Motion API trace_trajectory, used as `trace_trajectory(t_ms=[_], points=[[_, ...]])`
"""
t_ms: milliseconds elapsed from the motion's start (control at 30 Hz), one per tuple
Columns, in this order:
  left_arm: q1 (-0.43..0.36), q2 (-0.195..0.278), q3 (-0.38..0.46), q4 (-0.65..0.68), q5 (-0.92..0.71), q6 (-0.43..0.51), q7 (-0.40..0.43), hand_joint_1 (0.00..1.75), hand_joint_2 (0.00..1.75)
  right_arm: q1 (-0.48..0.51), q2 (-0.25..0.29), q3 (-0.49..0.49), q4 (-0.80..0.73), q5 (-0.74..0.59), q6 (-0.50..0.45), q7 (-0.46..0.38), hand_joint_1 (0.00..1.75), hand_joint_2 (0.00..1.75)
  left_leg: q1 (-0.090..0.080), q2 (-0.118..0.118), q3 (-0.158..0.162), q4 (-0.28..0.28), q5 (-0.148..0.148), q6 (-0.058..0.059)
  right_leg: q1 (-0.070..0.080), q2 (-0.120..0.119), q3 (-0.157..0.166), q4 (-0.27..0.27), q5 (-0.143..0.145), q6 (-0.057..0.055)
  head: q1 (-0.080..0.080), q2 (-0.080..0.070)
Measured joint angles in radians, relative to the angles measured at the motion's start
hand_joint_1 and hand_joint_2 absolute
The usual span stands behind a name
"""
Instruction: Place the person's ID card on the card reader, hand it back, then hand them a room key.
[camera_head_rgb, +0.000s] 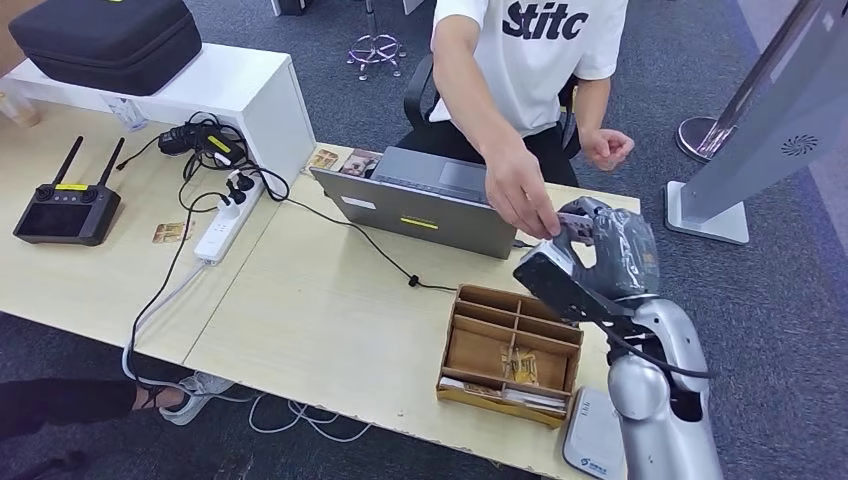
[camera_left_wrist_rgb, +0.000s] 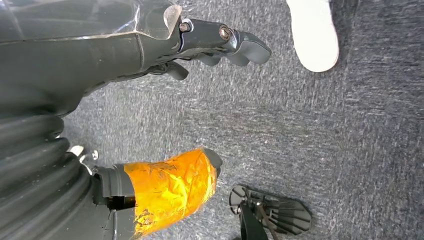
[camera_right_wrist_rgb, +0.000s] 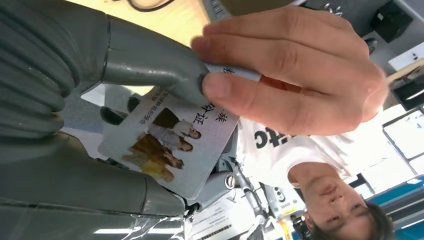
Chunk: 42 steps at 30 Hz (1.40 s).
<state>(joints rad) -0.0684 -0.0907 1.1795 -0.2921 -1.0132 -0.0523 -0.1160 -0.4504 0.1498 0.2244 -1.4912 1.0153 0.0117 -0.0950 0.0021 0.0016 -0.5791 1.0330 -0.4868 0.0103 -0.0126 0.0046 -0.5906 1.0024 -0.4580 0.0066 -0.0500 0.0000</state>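
The fingers (camera_right_wrist_rgb: 150, 60) of the right hand (camera_head_rgb: 600, 245) pinch the ID card (camera_right_wrist_rgb: 170, 140) while the person's hand (camera_head_rgb: 520, 190) grips its edge, at three o'clock over the bench (camera_head_rgb: 320, 300). This looks like a handover; the room key seems still undelivered. The left hand (camera_left_wrist_rgb: 165, 50) hangs loose, holding nothing.

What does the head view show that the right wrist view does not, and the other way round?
Head view alone: a wooden organizer and the silver right arm reaching up toward the person.

Right wrist view alone: the card face, with its printed picture and characters, lying between the thumb and the fingers of the right hand.

Both: the right hand and the person's hand meeting at the card, which both grip, and the person's white shirt.
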Motion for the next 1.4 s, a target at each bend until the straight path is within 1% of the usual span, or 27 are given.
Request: trace_trajectory(t_ms=[67,133,333,467,567,667,833,900,1033,1133,1200,1367,1400], points=[[-0.004,0.002,0.0,0.0,-0.006,-0.001,0.0,0.0,1.75,-0.037,0.018,0.014,0.054,-0.025,0.01,-0.011,0.0,1.75,0.0,-0.001,0.0,0.0,0.0,-0.001,0.0,-0.001,0.0,0.0,0.0,0.0,0.0,0.0],[-0.005,0.003,0.0,0.001,-0.01,-0.002,0.0,0.0,1.75,-0.054,0.029,0.029,0.084,-0.058,0.018,-0.03,0.0,1.75,0.001,-0.002,-0.001,0.0,0.001,-0.001,0.0,-0.002,0.0,0.0,0.0,0.0,0.0,0.0],[-0.004,0.003,0.0,0.001,-0.01,-0.001,0.0,0.0,1.75,-0.05,0.034,0.071,0.092,-0.081,0.015,-0.053,0.0,1.75,0.001,-0.003,-0.001,0.0,0.0,-0.001,0.0,-0.002,-0.001,0.0,-0.001,-0.001,0.0,0.0],[-0.002,0.002,0.0,0.001,0.0,0.002,0.0,0.0,1.75,-0.01,0.029,0.084,0.043,-0.106,-0.006,-0.086,0.0,1.75,0.001,-0.003,-0.002,0.0,0.0,-0.001,0.0,-0.002,-0.001,0.0,-0.001,-0.001,0.0,0.0],[0.001,0.001,0.0,0.001,0.008,0.006,0.0,0.0,1.75,0.035,0.013,0.094,-0.012,-0.109,-0.019,-0.102,0.0,1.75,0.0,-0.003,-0.002,0.0,0.0,0.0,0.0,-0.002,-0.001,-0.001,-0.001,-0.001,0.0,0.0],[0.002,-0.002,0.005,0.001,0.023,0.013,0.0,0.0,1.75,0.096,-0.024,0.099,-0.082,-0.14,-0.038,-0.14,0.0,1.75,0.0,-0.004,-0.001,0.0,0.0,0.0,0.0,-0.004,-0.001,-0.001,-0.001,0.0,0.0,0.0],[0.017,-0.01,0.031,0.001,0.045,0.019,-0.001,0.0,1.75,0.267,-0.125,0.087,-0.242,-0.259,-0.069,-0.257,0.0,1.75,0.0,-0.006,-0.002,0.0,-0.002,0.001,0.0,-0.005,0.0,-0.002,-0.003,0.002,0.0,0.0],[0.019,-0.012,0.042,0.001,0.051,0.019,-0.003,0.0,1.75,0.338,-0.164,0.074,-0.299,-0.274,-0.076,-0.296,0.0,1.75,-0.001,-0.006,-0.001,0.0,-0.003,0.002,0.0,-0.005,0.0,-0.002,-0.004,0.002,0.0,0.0],[0.026,-0.019,0.071,0.001,0.062,0.019,-0.011,0.0,1.75,0.512,-0.259,0.041,-0.401,-0.294,-0.086,-0.378,0.0,1.75,-0.001,-0.008,0.0,0.0,-0.006,0.004,0.0,-0.008,0.003,-0.002,-0.007,0.004,0.0,0.0],[0.029,-0.022,0.087,0.001,0.067,0.019,-0.014,0.0,1.75,0.601,-0.314,0.014,-0.45,-0.303,-0.085,-0.411,0.0,1.75,-0.001,-0.007,0.001,0.0,-0.007,0.003,0.0,-0.007,0.003,-0.002,-0.008,0.004,0.0,0.0],[0.028,-0.023,0.093,0.001,0.069,0.019,-0.016,0.0,1.75,0.632,-0.333,0.005,-0.468,-0.303,-0.084,-0.42,0.0,1.75,-0.001,-0.007,0.001,0.0,-0.007,0.003,0.0,-0.007,0.004,-0.002,-0.008,0.005,0.0,0.0],[0.028,-0.023,0.094,0.001,0.07,0.019,-0.016,0.0,1.75,0.638,-0.337,0.004,-0.471,-0.302,-0.083,-0.42,0.0,1.75,-0.001,-0.007,0.001,0.0,-0.007,0.003,0.0,-0.007,0.004,-0.002,-0.008,0.005,0.0,0.0],[0.028,-0.023,0.096,0.001,0.07,0.019,-0.017,0.0,1.75,0.65,-0.345,0.002,-0.475,-0.297,-0.079,-0.42,0.0,1.75,-0.001,-0.007,0.001,0.0,-0.007,0.003,0.0,-0.007,0.003,-0.002,-0.008,0.005,0.0,0.0]])
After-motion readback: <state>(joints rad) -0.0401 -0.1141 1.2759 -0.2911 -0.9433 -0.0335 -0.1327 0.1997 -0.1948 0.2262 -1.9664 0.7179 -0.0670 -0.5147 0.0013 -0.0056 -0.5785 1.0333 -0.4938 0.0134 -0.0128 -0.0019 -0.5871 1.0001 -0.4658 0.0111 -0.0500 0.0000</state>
